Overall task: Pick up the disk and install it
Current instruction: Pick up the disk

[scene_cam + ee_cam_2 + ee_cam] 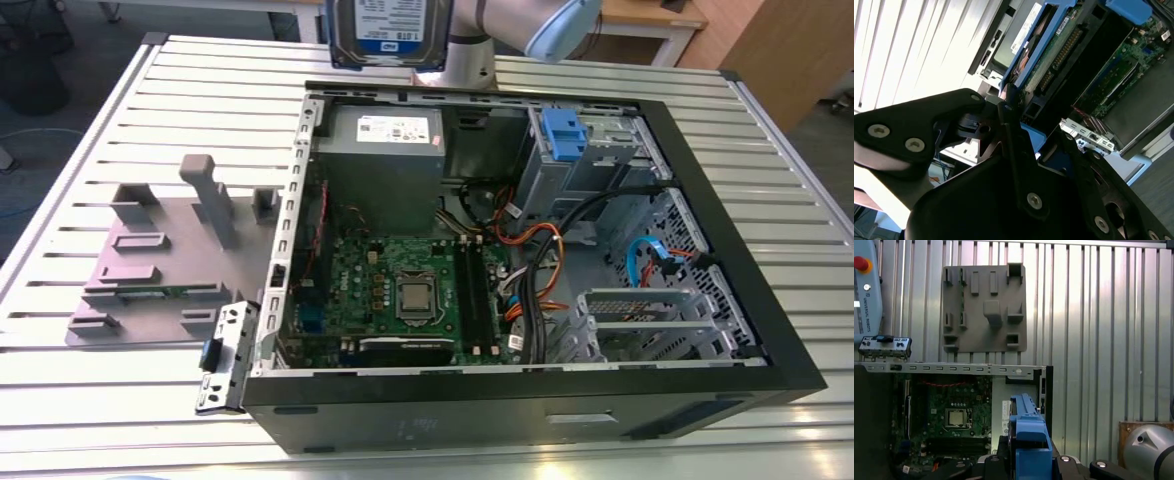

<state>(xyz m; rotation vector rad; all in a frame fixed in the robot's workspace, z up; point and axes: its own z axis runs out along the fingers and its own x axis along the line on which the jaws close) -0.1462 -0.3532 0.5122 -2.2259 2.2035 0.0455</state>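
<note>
Disk (384,30) is up in the air, label side facing the ext. cam. It hangs on edge over the far end of the open PC case (787,370), roughly above the grey PSU box (384,150) and touching nothing in the case. In the first wrist view the disk's blue rail (1029,440) runs straight up the middle, w/ the gripper (1030,460) clamped onto it, black fingers (996,462) hugging either side. So the claw is closed on the disk and carrying it. The second wrist view shows the drive's underside w/ its green circuit board (1054,55) and blue frame, and a black finger link pressed against the edge.

Arm (534,25) comes in from the back of the table, just to the exterior view's right of the disk.

Inside the case, the motherboard (400,290) lies flat w/ the CPU (418,296) bare in its socket. A blue latch (563,135) sits at the drive cage toward the exterior view's right, and orange and black cables spill beside it.

A grey fixture plate (160,260) lies on the slatted metal table (107,420) at the exterior view's left, near the case.
</note>
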